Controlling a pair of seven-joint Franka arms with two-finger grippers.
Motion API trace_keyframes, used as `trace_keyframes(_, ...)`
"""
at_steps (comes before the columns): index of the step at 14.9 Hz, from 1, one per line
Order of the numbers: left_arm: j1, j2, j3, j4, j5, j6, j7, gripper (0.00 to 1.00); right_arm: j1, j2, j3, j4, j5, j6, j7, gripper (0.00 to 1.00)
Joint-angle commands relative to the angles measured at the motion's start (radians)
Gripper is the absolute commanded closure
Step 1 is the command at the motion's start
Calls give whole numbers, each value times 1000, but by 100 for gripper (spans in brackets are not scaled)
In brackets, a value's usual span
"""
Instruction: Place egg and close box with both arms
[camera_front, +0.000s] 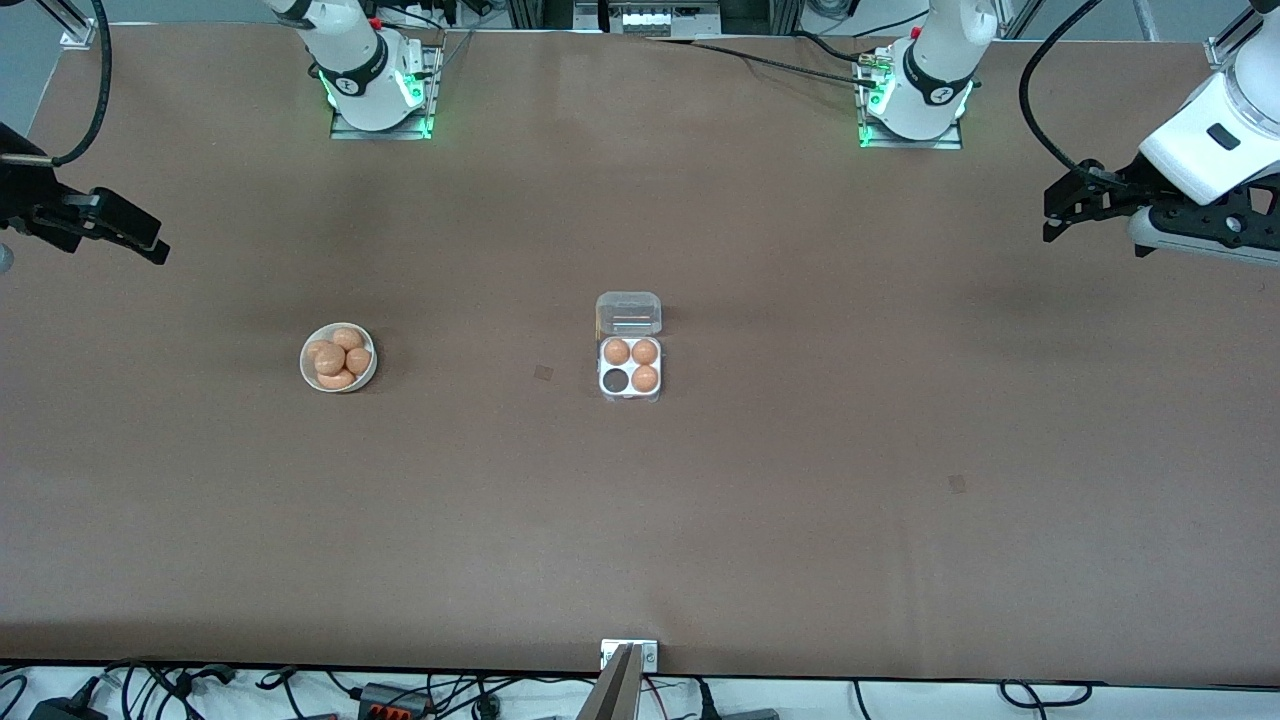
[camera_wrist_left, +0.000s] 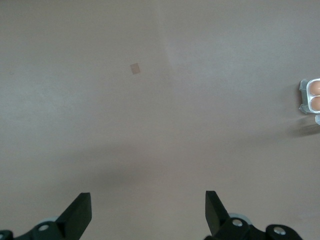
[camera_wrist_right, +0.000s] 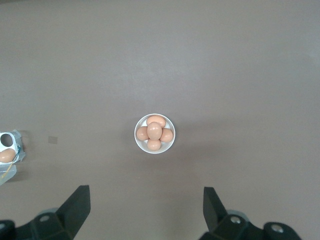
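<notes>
1. The box (camera_front: 629, 368) sits mid-table with its clear lid (camera_front: 628, 313) thrown back flat, on the side farther from the front camera. Three of its four cells hold eggs; the empty cell (camera_front: 613, 381) is in the row nearer the front camera, toward the right arm's end.
2. The spare eggs are heaped in a white bowl (camera_front: 307, 371), well apart from the box toward the right arm's end. The topmost egg (camera_wrist_right: 154, 130) rests on the others and looks the easiest to take.
3. The right gripper (camera_wrist_right: 145, 210) hangs high over bare table at its own end, fingers spread wide and holding nothing; its wrist view looks straight down at the bowl.
4. The left gripper (camera_wrist_left: 148, 212) waits high over its own end, fingers also wide and empty, with only the edge of the box in its wrist view.
5. The step in hand is, by my reading, the first reach: right arm to the bowl.
6. To do it well, come straight down over the top egg, straddle its narrow waist and close gently; a hard squeeze or off-centre grip may squirt it out or tumble the heap.
7. Lift clear of the rim before travelling, then lower into the empty cell without nudging its neighbours.
8. The lid will likely need both grippers, one steadying the tray.
</notes>
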Motion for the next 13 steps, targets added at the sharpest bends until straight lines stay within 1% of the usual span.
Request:
trace_keyframes(1, -6, -7, 2, 12, 15, -17, 16, 0, -5, -14, -7, 4, 17, -20, -7, 0)
trace_keyframes(6, -6, -7, 2, 13, 14, -17, 16, 0, -5, -8, -4, 2, 22, -22, -6, 0)
trace_keyframes(8, -6, -7, 2, 13, 14, -17, 16, 0, -6, 0, -5, -4, 52, -43, -1, 0)
trace_keyframes(9, -6, -7, 2, 13, 14, -17, 18, 0, -6, 3, -7, -10, 52, -54, -1, 0)
trace_keyframes(11, -6, -7, 2, 23, 18, -19, 21, 0, -15, 38, -7, -10, 43, -51, -21, 0)
trace_keyframes(13, -6, -4, 2, 24, 18, -19, 19, 0, -18, 90, -8, -15, 25, -45, -84, 0)
